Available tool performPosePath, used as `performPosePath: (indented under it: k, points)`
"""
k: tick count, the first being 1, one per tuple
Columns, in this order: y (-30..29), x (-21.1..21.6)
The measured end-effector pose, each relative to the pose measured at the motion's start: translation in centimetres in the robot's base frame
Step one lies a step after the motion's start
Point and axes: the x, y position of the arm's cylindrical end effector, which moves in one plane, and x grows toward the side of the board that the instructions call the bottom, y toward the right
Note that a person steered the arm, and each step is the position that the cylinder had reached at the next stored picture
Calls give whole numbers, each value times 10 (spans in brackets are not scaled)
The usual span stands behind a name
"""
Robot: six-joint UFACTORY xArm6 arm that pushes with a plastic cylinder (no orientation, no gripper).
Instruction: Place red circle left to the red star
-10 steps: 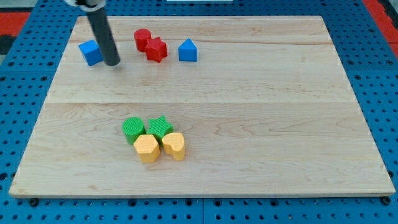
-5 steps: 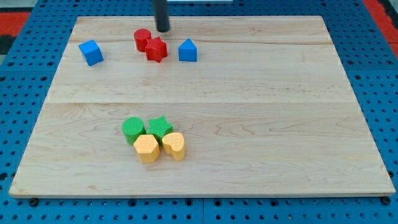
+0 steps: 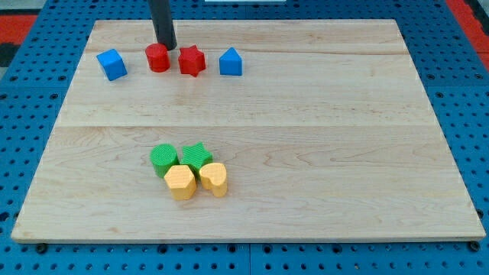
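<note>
Rod tip at the red circle's upper edge

Red circle (image 3: 158,57) sits near the view's top of the wooden counter (image 3: 306,137), just left of the red star (image 3: 192,60), with a narrow gap of bare wood between the two. My tip (image 3: 166,46) stands right at the circle's top-right edge, so close that I cannot tell whether it touches; the dark rod rises from there out of the view's top. The arm carries no jaws, only this rod, so nothing is held.

The two red blocks lie in a row with two blue ones. A blue cube (image 3: 111,64) is to the view's left of the circle, clearly apart from it. A blue block with a peaked top (image 3: 231,62) is to the view's right of the star, near it but not touching.

Well apart from that row, toward the view's bottom, four blocks huddle together: a green circle (image 3: 163,159) and a green star (image 3: 197,157) side by side, and below them a yellow hexagon (image 3: 179,182) and a second yellow block (image 3: 214,179), rounded in shape. These four press against one another.
</note>
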Motion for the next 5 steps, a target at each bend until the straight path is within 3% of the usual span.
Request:
performPosePath:
  k: [2, 4, 5]
  points:
    - [-1, 9]
    - [25, -23]
    - [134, -9]
